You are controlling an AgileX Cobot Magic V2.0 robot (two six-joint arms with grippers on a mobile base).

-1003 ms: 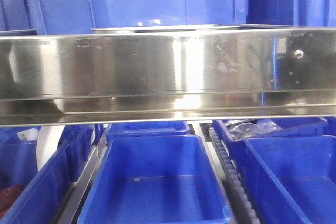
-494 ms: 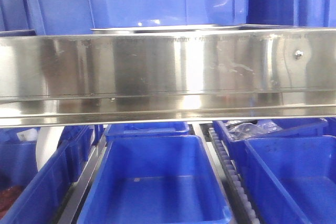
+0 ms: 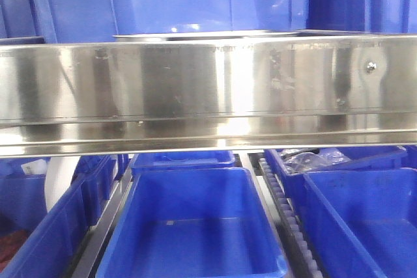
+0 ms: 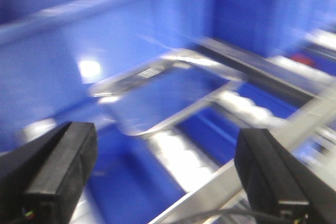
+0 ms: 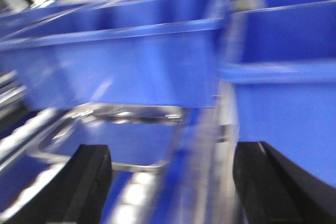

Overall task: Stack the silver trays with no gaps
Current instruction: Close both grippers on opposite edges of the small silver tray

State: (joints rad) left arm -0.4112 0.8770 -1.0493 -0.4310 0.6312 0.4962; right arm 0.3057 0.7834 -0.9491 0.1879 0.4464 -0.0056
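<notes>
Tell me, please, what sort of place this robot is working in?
Most likely a warehouse or factory parts store with flow racking. Blue plastic bins sit in lanes, a roller track runs between them, and a long steel shelf rail crosses the front. A silver tray sits among the bins.

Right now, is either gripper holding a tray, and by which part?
Nothing is held. The left gripper is open, short of a silver tray. The right gripper is open too, short of a silver tray.
</notes>
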